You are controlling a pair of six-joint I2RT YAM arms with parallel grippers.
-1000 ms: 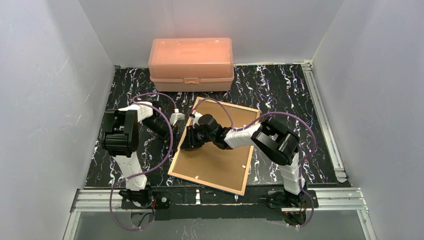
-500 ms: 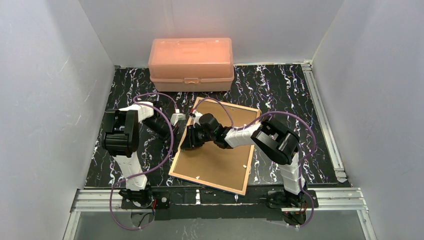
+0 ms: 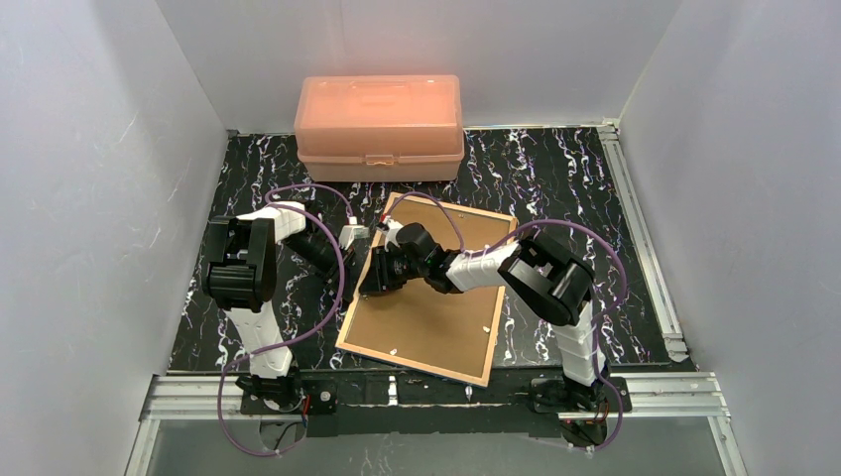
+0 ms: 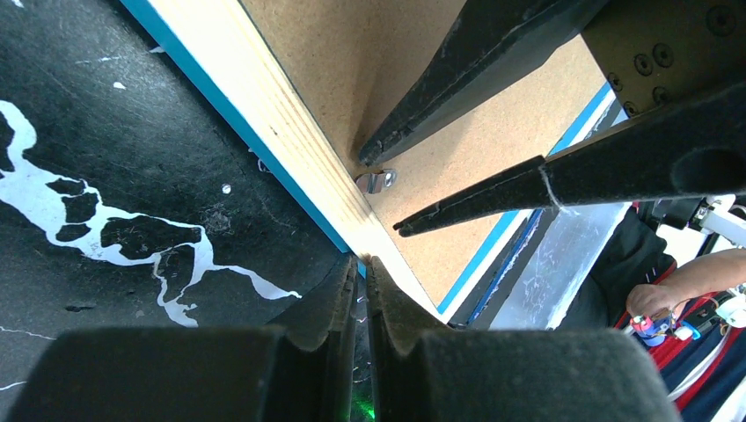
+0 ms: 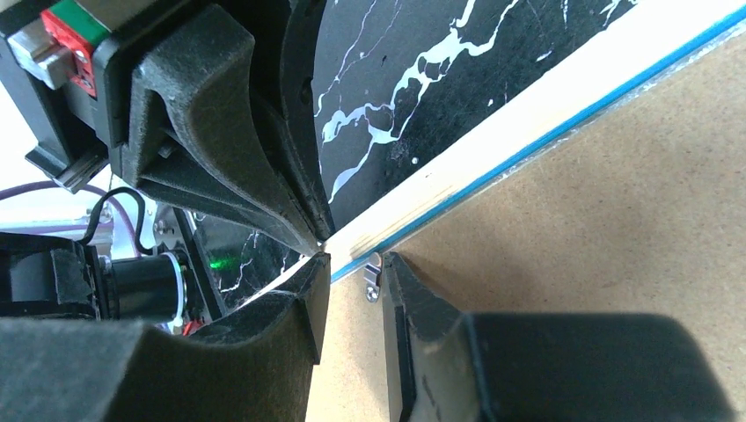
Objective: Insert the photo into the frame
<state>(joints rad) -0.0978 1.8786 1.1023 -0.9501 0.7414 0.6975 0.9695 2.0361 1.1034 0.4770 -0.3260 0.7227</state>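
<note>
— Between the parted fingers of the right pincer (image 5: 352,259) sits a small metal retaining tab (image 5: 372,280). Which step is that?
— Opening the back, I judge. The frame (image 3: 426,297) lies face down beneath that pincer, fibreboard up. Next it must turn or lift the tab without slipping off.
— And the left pincer (image 4: 361,264)?
— Closed on nothing, tips at the frame's wooden edge, just beside the right one and crowding it. I can't see the photo anywhere. A salmon-pink plastic box (image 3: 379,114) stands well beyond both.

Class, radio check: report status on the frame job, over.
Left fingers shut, tips at edge of face-down blue wood-edged picture frame. Right fingers open, straddling small metal tab on brown backing. Photo not in view.
</note>
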